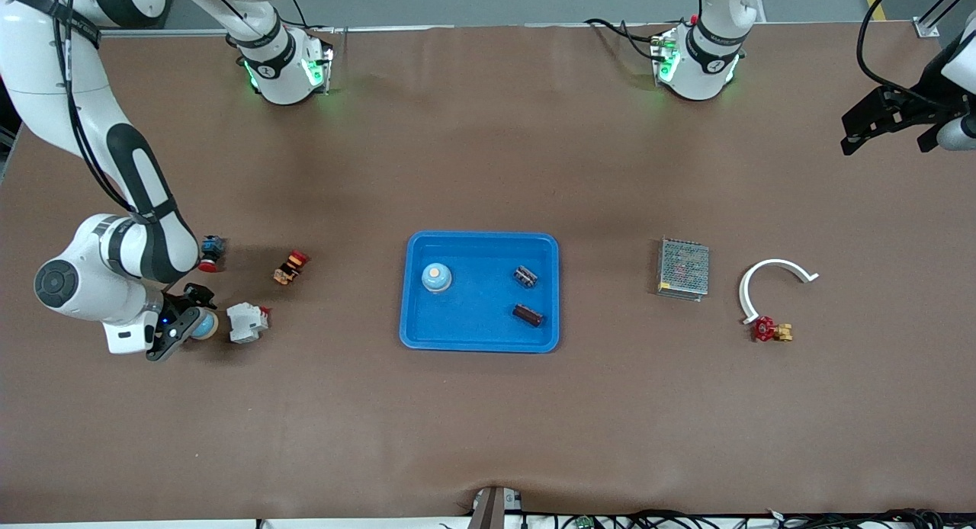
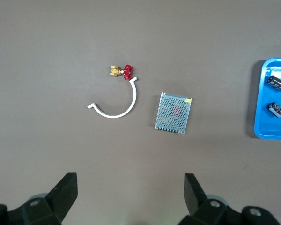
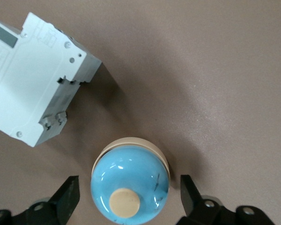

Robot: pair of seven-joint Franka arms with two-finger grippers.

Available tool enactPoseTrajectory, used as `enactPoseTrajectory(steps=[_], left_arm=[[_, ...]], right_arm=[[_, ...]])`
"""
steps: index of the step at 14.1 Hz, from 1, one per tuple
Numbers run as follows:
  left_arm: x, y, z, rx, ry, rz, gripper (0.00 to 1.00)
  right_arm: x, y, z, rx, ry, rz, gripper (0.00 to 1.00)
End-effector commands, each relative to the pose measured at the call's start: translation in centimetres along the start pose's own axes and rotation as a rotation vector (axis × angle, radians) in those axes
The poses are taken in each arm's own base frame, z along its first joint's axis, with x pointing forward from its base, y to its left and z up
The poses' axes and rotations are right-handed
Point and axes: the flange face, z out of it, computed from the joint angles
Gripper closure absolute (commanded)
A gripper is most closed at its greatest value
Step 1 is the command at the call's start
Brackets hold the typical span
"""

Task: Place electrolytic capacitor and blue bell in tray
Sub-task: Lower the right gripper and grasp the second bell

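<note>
The bright blue tray (image 1: 480, 304) lies mid-table and holds a blue bell (image 1: 436, 277) and two dark electrolytic capacitors (image 1: 524, 276) (image 1: 528, 314). A second blue bell (image 1: 206, 327) with a cream button stands on the table at the right arm's end. My right gripper (image 1: 191, 322) is low over it. In the right wrist view this bell (image 3: 130, 187) sits between the open fingers (image 3: 68, 197), a small gap on each side. My left gripper (image 1: 884, 133) waits open and empty, high at the left arm's end. The left wrist view shows the tray's rim (image 2: 261, 108) and the capacitors (image 2: 277, 83).
A white circuit breaker (image 1: 247, 322) lies right beside the second bell, also in the right wrist view (image 3: 33, 79). A red and yellow push button (image 1: 290, 267) and a blue and red part (image 1: 211, 252) lie nearby. A grey mesh box (image 1: 683, 268), a white arc (image 1: 774, 281) and a red valve (image 1: 770, 330) lie toward the left arm's end.
</note>
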Motion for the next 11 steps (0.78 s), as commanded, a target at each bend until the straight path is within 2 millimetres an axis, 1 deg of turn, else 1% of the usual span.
enactPoseTrajectory(steps=[1, 2, 3, 6, 8, 10, 11], left_arm=[[0.0, 0.2, -0.4, -0.014, -0.015, 0.020, 0.00], [0.0, 0.2, -0.4, -0.014, -0.015, 0.020, 0.00], [0.0, 0.2, -0.3, -0.014, -0.016, 0.020, 0.00], [0.0, 0.0, -0.1, -0.014, -0.019, 0.020, 0.00], [0.0, 0.2, -0.1, -0.010, -0.022, 0.021, 0.00], [-0.1, 0.3, -0.2, -0.010, -0.021, 0.024, 0.00], [-0.1, 0.4, 0.0, -0.010, -0.024, 0.026, 0.00]], right_arm=[[0.0, 0.0, 0.2, 0.002, 0.012, -0.002, 0.38], [0.0, 0.0, 0.2, 0.003, 0.011, 0.000, 0.47], [-0.1, 0.0, 0.3, 0.007, 0.009, 0.003, 0.50], [0.2, 0.2, -0.5, 0.023, 0.015, 0.037, 0.50], [1.1, 0.6, -2.5, 0.077, 0.013, 0.081, 0.50], [2.9, 1.2, -6.6, 0.086, 0.008, 0.142, 0.50], [4.2, 0.7, -9.0, 0.093, -0.001, 0.177, 0.50]])
